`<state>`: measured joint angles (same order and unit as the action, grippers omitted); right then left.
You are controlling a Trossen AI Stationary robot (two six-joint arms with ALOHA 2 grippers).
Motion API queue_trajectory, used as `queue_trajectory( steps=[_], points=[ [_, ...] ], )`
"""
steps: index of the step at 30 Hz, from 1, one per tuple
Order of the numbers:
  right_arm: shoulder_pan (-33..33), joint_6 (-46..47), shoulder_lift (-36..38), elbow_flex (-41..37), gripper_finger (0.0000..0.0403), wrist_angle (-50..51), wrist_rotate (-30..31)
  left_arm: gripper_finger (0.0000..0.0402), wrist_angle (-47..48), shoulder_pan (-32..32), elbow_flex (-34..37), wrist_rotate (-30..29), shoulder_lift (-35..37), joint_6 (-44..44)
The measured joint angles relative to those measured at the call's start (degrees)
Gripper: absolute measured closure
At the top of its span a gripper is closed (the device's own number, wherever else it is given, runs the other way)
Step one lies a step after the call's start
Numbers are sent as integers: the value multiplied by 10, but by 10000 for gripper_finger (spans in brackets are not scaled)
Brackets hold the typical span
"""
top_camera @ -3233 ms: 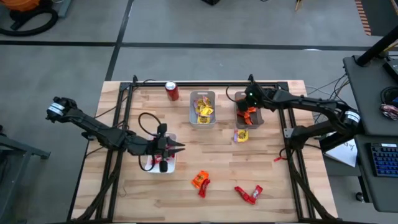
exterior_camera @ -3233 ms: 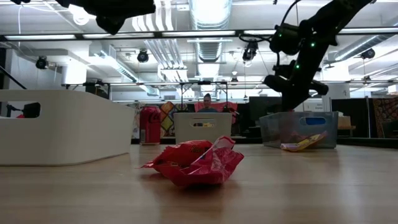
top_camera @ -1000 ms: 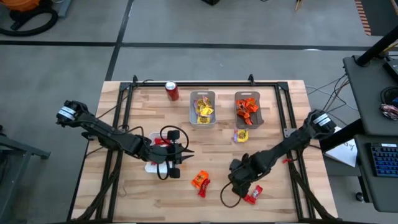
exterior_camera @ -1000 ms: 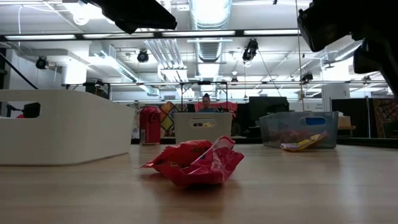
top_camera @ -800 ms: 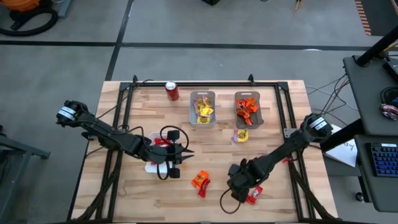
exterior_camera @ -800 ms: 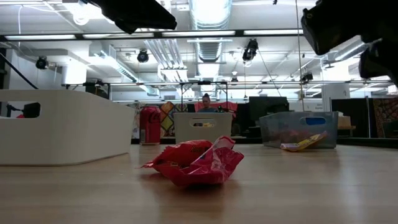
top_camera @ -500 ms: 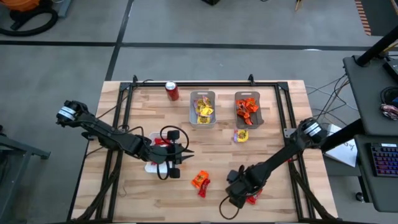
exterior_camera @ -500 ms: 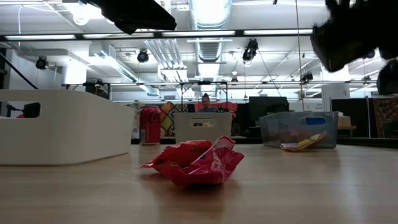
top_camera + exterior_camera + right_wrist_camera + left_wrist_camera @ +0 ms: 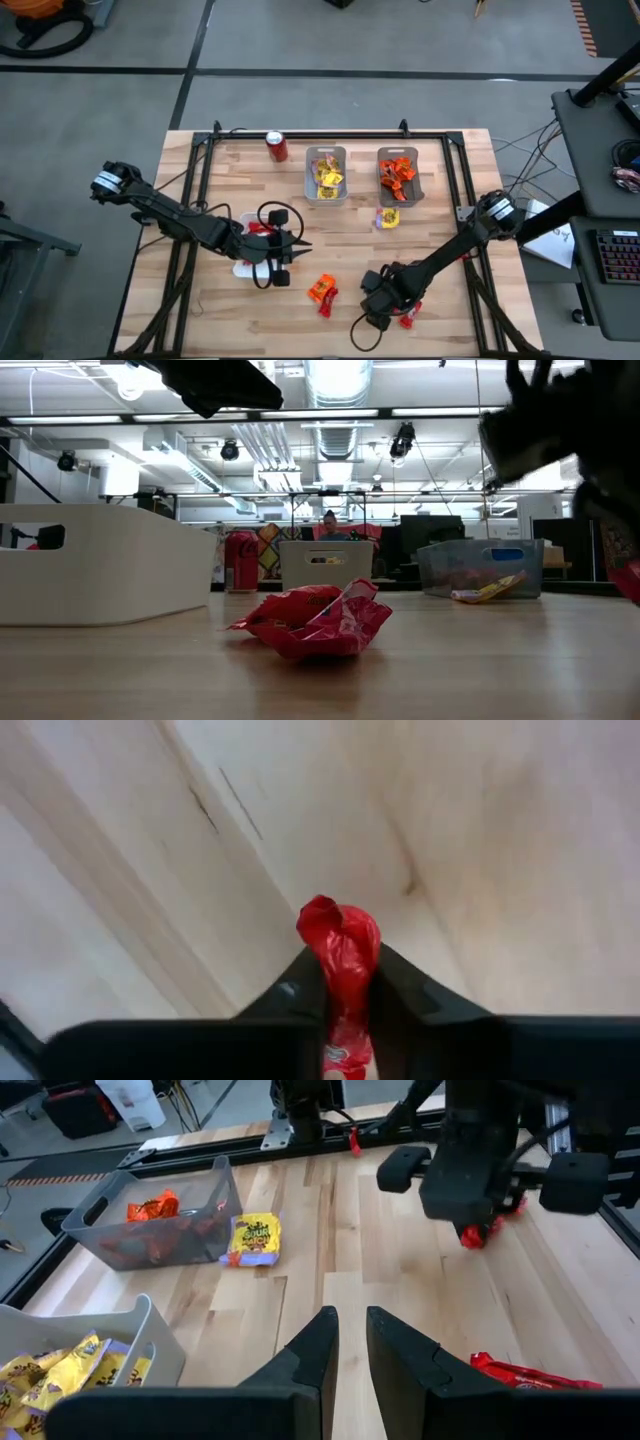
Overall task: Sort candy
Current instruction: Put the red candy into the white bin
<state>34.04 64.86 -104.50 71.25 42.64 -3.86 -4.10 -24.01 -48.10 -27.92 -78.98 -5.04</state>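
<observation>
My right gripper (image 9: 386, 304) (image 9: 345, 995) stands near the table's near edge, pointing steeply down and shut on a red candy packet (image 9: 343, 948). That packet also shows under the gripper in the left wrist view (image 9: 478, 1232). A red-orange candy (image 9: 322, 290) (image 9: 315, 622) lies flat on the wood between the two arms. A yellow candy (image 9: 388, 217) (image 9: 253, 1238) lies in front of the far trays. My left gripper (image 9: 298, 247) (image 9: 350, 1342) hovers shut and empty beside the white tray (image 9: 243, 266), which holds red candy. My right gripper pinches the red packet's crinkled wrapper (image 9: 346, 982) between its two fingers, coming from above and pointing steeply down. A crumpled end (image 9: 338, 925) sticks out beyond the fingertips toward the table. Whether the packet still rests on the wood I cannot tell.
At the far side stand a grey tray of yellow candy (image 9: 326, 175) and a clear tray of orange candy (image 9: 400, 177). A red soda can (image 9: 277, 147) stands at the far left. A black frame (image 9: 462, 190) borders the tabletop.
My right gripper has come down and gone toward the table's near edge and a little left, onto the red packet, and now covers most of it in the high view. My left arm has moved a little down and to the right.
</observation>
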Motion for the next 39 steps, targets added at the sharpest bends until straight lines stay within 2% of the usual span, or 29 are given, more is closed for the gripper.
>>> queue_trajectory(
  steps=[2,5,12,15,18,21,24,26,31,39],
  points=[
    [-2,-16,10,7,378,0,22,361,0,0,0,0,0,0],
    [-5,-50,37,12,374,1,74,361,-2,0,0,0,0,0],
    [-32,-180,137,-17,373,-47,272,361,-4,0,0,0,3,0],
    [-43,-247,184,-53,373,-118,366,361,-3,-1,0,0,3,-1],
    [-63,-341,222,-115,373,-276,414,361,-2,-1,0,-1,3,-1],
    [-93,-453,233,-188,373,-505,392,361,32,-3,0,-4,20,-1],
    [-134,-519,219,-243,373,-711,309,361,90,-5,-13,-6,49,-22],
    [-163,-541,203,-264,373,-798,254,361,109,-6,-18,-13,68,-39],
    [-217,-561,141,-255,373,-893,197,361,137,-22,-19,-74,122,-60],
    [-245,-625,39,-159,373,-897,188,361,228,-50,-16,-183,194,-124]
  ],
)
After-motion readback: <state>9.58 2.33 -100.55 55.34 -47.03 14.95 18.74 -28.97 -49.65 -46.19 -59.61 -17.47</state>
